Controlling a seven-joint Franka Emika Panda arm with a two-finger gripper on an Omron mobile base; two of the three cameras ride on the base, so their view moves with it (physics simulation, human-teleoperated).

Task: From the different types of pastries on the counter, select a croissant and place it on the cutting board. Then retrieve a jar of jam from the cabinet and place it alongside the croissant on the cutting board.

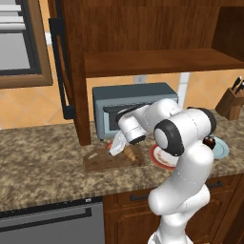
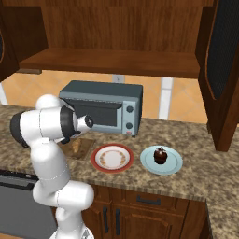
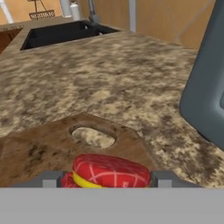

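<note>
a long speckled brown-and-tan granite counter (image 1: pixel 43 152) runs below a dark reddish-brown wall cabinet (image 1: pixel 143 43) with its door swung open and its one shelf in view. a grey toaster oven (image 2: pixel 103 106) stands against the orange tiled wall, and a knife block (image 1: pixel 230 102) sits further along. in the hand view a dark sink (image 3: pixel 61 33) is set into the stone beyond the cutting board (image 3: pixel 39 151), a flat dark brown slab with a handle hole at its far end. a red-rimmed plate (image 2: pixel 112 157) and a pale blue plate (image 2: pixel 172 163) carrying a round dark pastry (image 2: pixel 160 155) lie to the right of the board. the croissant (image 1: pixel 129 152), golden-brown, rests on the board. the gripper (image 3: pixel 108 178) hangs low over the board, its jaws set either side of the jar of jam (image 3: pixel 109 172), red with a checked pattern and a yellow band, but actual contact cannot be made out, and whether the jar stands on the wood can't be told
</note>
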